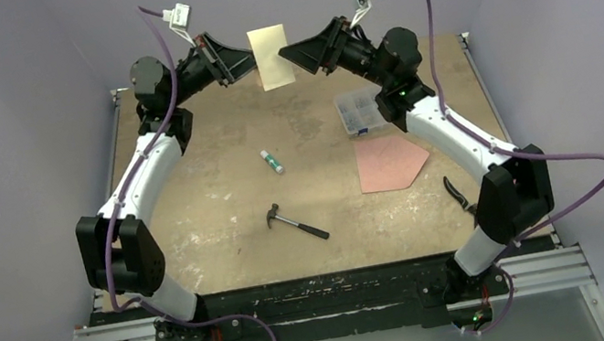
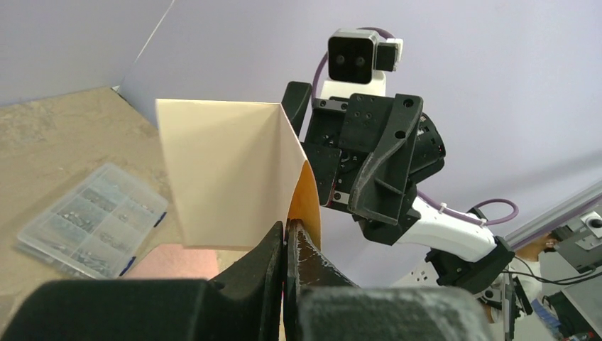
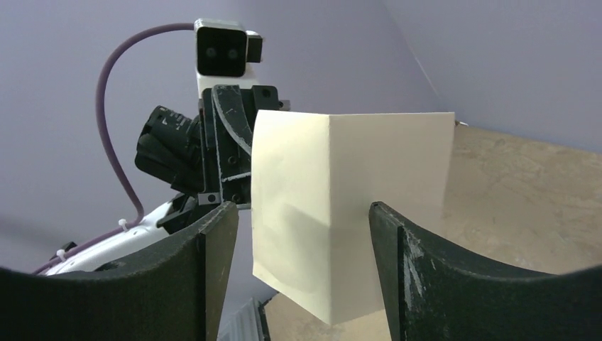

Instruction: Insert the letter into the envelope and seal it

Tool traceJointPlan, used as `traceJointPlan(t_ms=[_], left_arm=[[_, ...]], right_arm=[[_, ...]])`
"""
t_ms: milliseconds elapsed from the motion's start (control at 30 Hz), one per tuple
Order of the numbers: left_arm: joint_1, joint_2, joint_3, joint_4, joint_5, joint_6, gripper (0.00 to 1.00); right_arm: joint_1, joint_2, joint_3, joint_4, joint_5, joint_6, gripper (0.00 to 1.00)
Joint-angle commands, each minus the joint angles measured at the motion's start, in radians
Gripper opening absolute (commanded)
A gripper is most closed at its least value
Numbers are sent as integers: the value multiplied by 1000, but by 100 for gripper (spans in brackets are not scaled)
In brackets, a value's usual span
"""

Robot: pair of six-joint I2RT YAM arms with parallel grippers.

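The letter (image 1: pixel 271 57) is a pale cream sheet with a vertical crease, held upright in the air over the table's far edge. My left gripper (image 1: pixel 253 64) is shut on its edge; the left wrist view shows the jaws (image 2: pixel 286 233) pinched on the sheet (image 2: pixel 227 174). My right gripper (image 1: pixel 288 52) is open, and the letter (image 3: pixel 341 206) stands between its fingers (image 3: pixel 213 256) without being clamped. The envelope (image 1: pixel 390 162), salmon-pink with a pointed flap, lies flat on the table at the right and shows partly in the left wrist view (image 2: pixel 177 261).
A clear plastic parts box (image 1: pixel 360 111) sits behind the envelope and shows in the left wrist view (image 2: pixel 92 220). A glue stick (image 1: pixel 272 162) lies mid-table, a hammer (image 1: pixel 296 221) nearer the front, and black pliers (image 1: pixel 460 196) at the right front.
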Motion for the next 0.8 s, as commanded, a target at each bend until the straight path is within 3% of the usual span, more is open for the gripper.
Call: traceJointPlan(t_ms=[0,300,533,667,767], left_arm=[[-15,-24,-1,52,1,-17,0],[-30,-25,-1,3,6,27,0],[-30,-41,6,-80,-12,89,0],[-30,-53,19,-133,-14,126,0],[-26,-69,24,-170,-17,155,9]], right_arm=[[1,35,67,115,-94,40,68],[2,62,70,207,-160,115,55],[2,45,3,367,-154,224,29],[2,41,-4,379,-127,235,3],[1,32,0,337,-91,212,0]])
